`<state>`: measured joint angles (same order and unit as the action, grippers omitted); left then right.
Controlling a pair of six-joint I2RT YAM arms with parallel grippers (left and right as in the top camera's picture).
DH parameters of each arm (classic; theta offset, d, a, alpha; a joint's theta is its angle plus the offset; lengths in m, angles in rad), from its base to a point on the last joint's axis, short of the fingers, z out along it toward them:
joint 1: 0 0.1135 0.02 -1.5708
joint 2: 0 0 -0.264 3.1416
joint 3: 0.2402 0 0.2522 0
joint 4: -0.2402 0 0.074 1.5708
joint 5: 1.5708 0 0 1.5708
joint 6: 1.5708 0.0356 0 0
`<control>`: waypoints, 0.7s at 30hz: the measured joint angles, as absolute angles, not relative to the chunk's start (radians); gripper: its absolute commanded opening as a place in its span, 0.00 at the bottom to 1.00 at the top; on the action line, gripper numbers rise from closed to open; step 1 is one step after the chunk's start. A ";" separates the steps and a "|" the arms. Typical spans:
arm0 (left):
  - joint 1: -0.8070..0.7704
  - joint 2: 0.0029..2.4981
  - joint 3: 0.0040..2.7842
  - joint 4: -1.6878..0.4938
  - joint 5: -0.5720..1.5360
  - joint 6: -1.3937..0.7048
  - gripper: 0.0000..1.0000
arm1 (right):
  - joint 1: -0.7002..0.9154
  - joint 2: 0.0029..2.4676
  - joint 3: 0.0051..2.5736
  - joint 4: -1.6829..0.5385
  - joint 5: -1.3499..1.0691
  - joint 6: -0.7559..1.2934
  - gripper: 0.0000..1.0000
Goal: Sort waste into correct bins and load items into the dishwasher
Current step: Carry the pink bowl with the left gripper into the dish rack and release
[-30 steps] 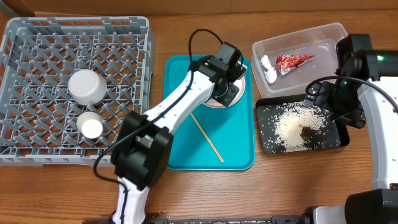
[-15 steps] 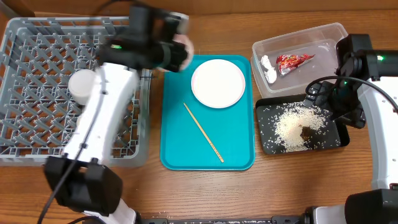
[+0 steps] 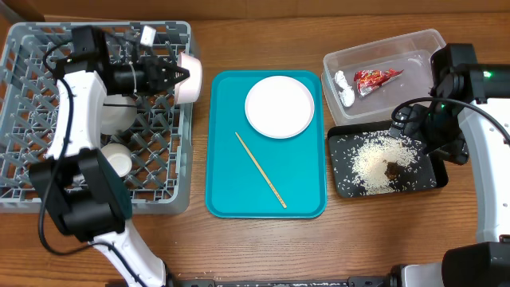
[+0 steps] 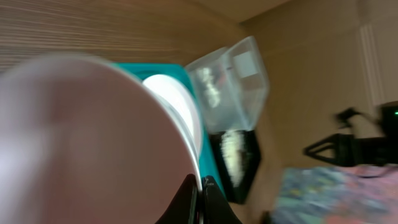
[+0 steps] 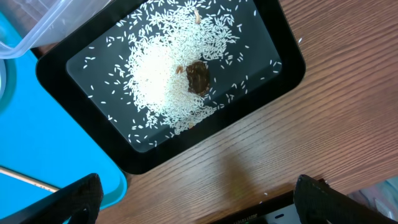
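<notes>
Overhead: left gripper (image 3: 180,76) clamped on the pink bowl (image 3: 190,78), tipped on edge at the rack's (image 3: 32,191) 3 o'clock wall; white bowl (image 3: 110,112) and cup (image 3: 118,163) inside.

Left wrist: fingers (image 4: 186,202) pinched on the bowl rim, plate (image 4: 177,99) beyond at 3 o'clock.

Right wrist only: right gripper (image 5: 200,202) spread wide, empty; rice (image 5: 163,74) and brown scrap (image 5: 198,77) in the black tray (image 5: 273,62) at its 12 o'clock.

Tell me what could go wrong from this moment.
1. The left gripper pinches only the rim of the pink bowl, held sideways above the dish rack's wall; it could slip or clip that wall.
2. Lowered carelessly, it could strike the white bowl already inside.
</notes>
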<state>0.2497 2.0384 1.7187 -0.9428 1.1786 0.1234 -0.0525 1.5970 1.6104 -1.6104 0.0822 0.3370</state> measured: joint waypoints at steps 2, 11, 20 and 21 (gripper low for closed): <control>0.275 2.072 1.720 -0.943 1.258 0.131 0.04 | -0.052 1.597 1.610 -1.613 0.082 0.337 1.00; 0.392 2.150 1.723 -0.952 1.377 0.142 0.26 | -0.052 1.597 1.610 -1.615 0.082 0.337 1.00; 0.473 2.178 1.722 -1.038 1.269 0.149 0.57 | -0.052 1.597 1.610 -1.615 0.082 0.337 1.00; 0.481 2.178 1.722 -1.057 1.259 0.157 0.59 | -0.053 1.597 1.610 -1.615 0.082 0.337 1.00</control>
